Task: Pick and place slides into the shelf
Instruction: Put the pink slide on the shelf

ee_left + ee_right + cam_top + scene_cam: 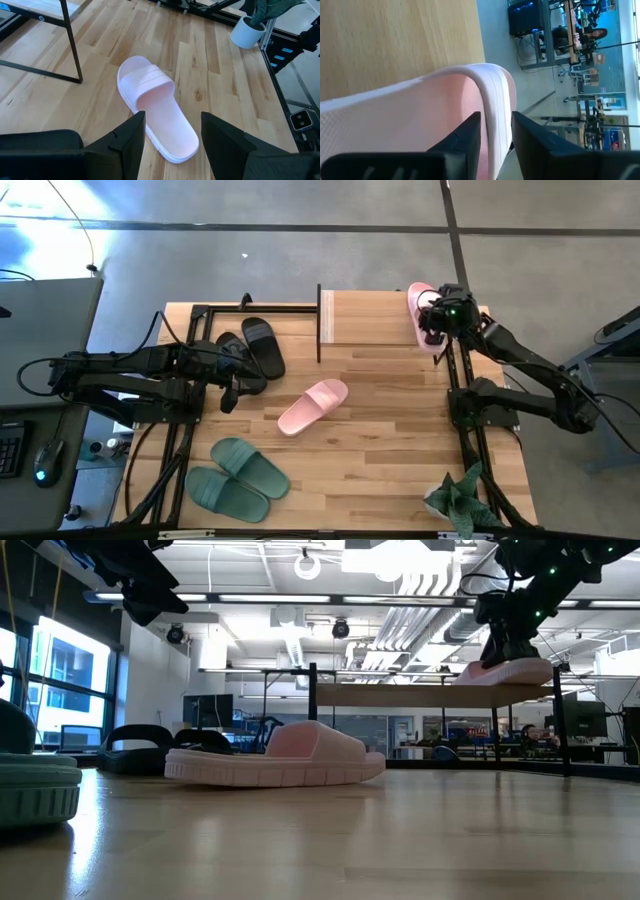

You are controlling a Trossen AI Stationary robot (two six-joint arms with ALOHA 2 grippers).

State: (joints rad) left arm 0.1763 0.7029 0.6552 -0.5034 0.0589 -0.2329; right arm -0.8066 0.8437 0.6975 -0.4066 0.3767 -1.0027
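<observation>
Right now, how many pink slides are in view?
2. One pink slide lies mid-table, ahead of the left gripper. The other pink slide sits on the shelf's right end, at the right gripper. None looks hidden.

Overhead camera looks straight down on the table [400,420]; low camera sits at tabletop level; both share the pink slide [313,406] mid-frame.
</observation>
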